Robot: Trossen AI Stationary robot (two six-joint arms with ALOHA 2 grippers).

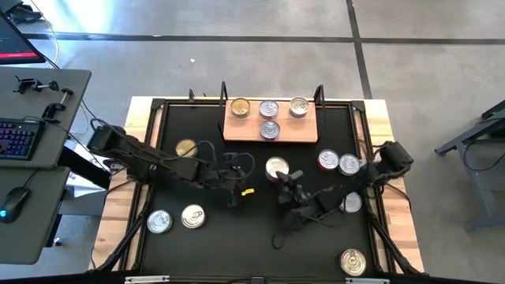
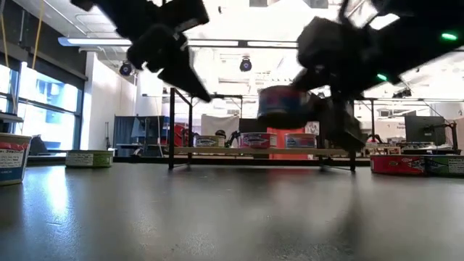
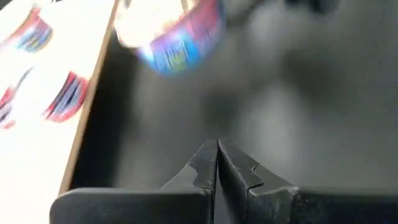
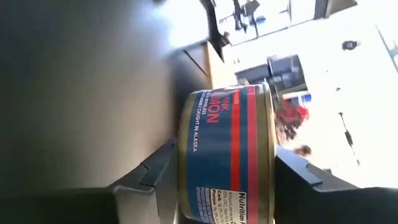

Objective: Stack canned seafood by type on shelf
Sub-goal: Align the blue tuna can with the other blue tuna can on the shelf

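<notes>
The right wrist view shows the right end effector (image 4: 227,180) clamped on a blue-and-red salmon can (image 4: 227,155). The low view alone shows it lifted off the desk (image 2: 232,217), centre frame. The left end effector (image 3: 217,163) is shut and empty. At top centre overhead, the shelf (image 1: 271,120) carries four cans.

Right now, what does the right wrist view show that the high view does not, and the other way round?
Only the right wrist view shows the label of the held can: blue with red stripes, gripped between the right gripper fingers. Only the high view shows the layout: four cans on the shelf, others spread over the table, and the left gripper, shut, beside it. Both show the right gripper holding that one can.
</notes>
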